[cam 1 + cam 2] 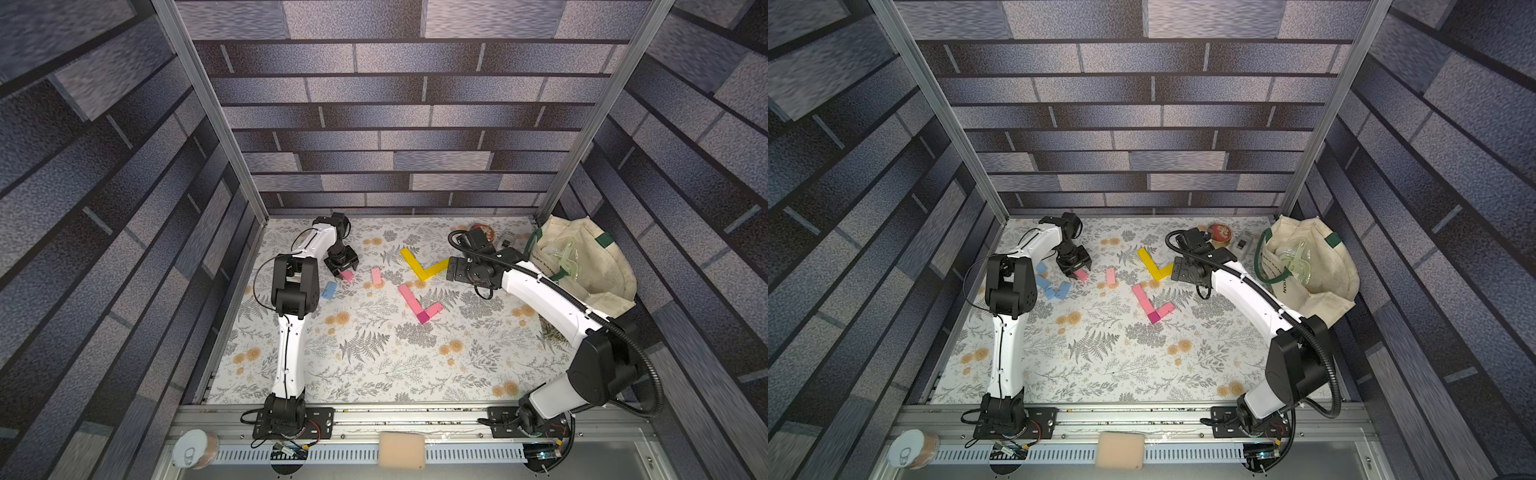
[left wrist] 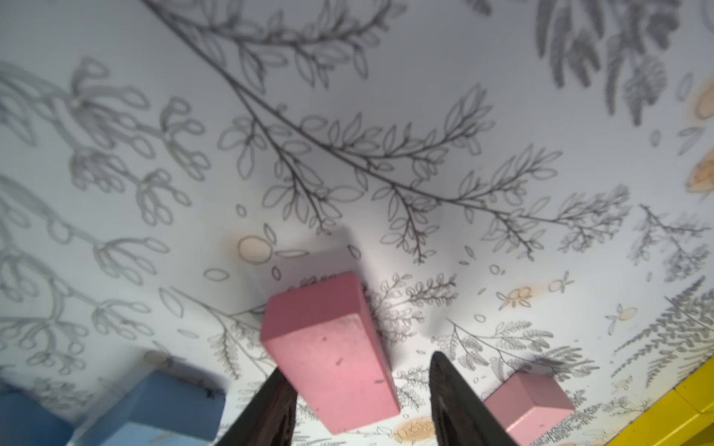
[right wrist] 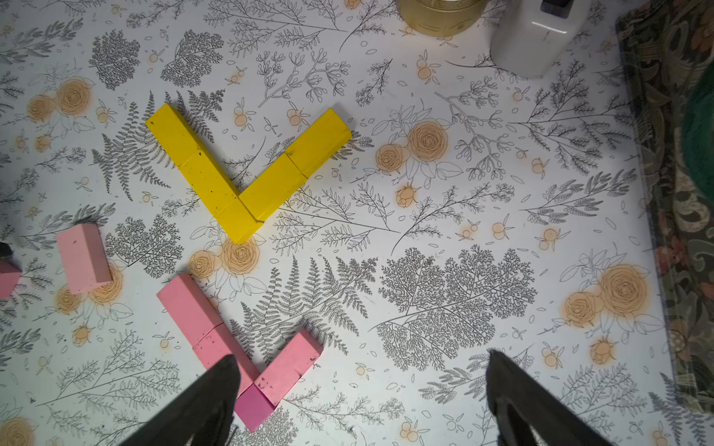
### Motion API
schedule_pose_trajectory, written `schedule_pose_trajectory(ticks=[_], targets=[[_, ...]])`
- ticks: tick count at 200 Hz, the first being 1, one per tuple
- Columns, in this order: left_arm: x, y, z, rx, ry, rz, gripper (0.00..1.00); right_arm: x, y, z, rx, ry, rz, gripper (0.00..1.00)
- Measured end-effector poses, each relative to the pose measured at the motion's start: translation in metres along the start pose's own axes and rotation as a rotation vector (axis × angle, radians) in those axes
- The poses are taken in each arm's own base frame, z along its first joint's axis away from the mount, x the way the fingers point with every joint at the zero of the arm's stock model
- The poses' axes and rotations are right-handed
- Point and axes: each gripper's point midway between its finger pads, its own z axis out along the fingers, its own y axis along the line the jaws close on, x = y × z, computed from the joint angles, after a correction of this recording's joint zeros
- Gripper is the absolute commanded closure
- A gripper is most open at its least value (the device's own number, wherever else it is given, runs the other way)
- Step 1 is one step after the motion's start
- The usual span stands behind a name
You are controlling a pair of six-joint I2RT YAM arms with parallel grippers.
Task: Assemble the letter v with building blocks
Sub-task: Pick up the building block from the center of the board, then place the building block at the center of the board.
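While the right gripper (image 3: 361, 355) hangs wide open over the floral cloth (image 3: 502, 173), the left gripper (image 2: 356, 363) straddles a matte pink brick (image 2: 328, 347), its grip uncertain.

The cloth bag (image 1: 1325, 286) at the frame's right carries dark print ending in "TION"; the rest is too blurred to read.

In a top view the left arm (image 1: 295, 286) is hiding most of the light blue blocks (image 1: 329, 290) at ten o'clock, the right gripper (image 1: 449, 269) is covering one tip of the yellow V (image 1: 419, 266), and the right arm (image 1: 540, 295) is masking the round tin (image 1: 487, 232) near two o'clock. The left wrist picture's edge is cutting off the fingers (image 2: 456, 401) of the left gripper (image 2: 357, 365), leaving their contact with the pink block (image 2: 332, 355) unclear.
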Motion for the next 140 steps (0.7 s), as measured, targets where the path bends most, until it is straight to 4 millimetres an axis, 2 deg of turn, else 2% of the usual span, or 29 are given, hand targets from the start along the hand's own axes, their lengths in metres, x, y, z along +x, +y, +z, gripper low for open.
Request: schedule_pose_trajectory(ticks=[27, 54, 68, 89, 109, 125, 140], targets=[[-0.005, 0.001, 0.000, -0.056, -0.030, 0.082, 0.72, -0.002, -0.006, 0.000, 0.012, -0.008, 0.011, 0.00], [0.011, -0.003, 0.001, -0.117, -0.036, 0.200, 0.76, -0.005, -0.010, -0.001, 0.022, -0.013, 0.019, 0.00], [0.034, -0.003, 0.003, -0.132, -0.020, 0.268, 0.75, -0.005, -0.011, 0.000, 0.023, -0.011, 0.021, 0.00], [0.076, 0.003, -0.012, -0.145, 0.001, 0.363, 0.74, -0.006, -0.015, 0.000, 0.015, -0.003, 0.042, 0.00], [0.109, -0.006, -0.043, -0.102, -0.052, 0.469, 0.74, -0.012, -0.025, -0.003, 0.014, -0.009, 0.075, 0.00], [0.133, -0.023, -0.073, -0.032, -0.125, 0.556, 0.74, -0.017, -0.035, -0.009, 0.016, -0.019, 0.104, 0.00], [0.156, -0.039, -0.090, 0.031, -0.180, 0.637, 0.73, -0.020, -0.046, -0.014, 0.018, -0.023, 0.133, 0.00]])
